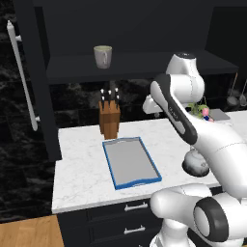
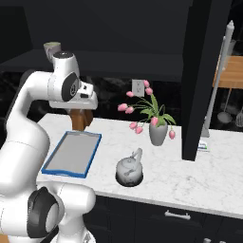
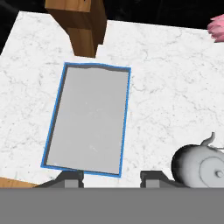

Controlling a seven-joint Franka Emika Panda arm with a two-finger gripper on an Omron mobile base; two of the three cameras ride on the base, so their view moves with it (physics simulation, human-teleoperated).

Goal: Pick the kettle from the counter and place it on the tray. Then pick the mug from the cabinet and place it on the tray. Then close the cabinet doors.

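tray (image 1: 117,183) grey, blue rim; kettle (image 2: 129,171) mottled grey-white; counter (image 2: 190,175) white marble; flowers (image 2: 137,107) pink.

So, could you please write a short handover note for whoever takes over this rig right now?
Gripper: open, holding nothing, high above the counter, looking down on the tray's near edge.
Kettle: on the counter, to the right of the tray, apart from it.
Tray: bare, in front of the knife block.
Mug: on the cabinet shelf.
Cabinet doors: both open.
Done: nothing yet.
Left: kettle onto the tray, mug onto the tray, close both doors.
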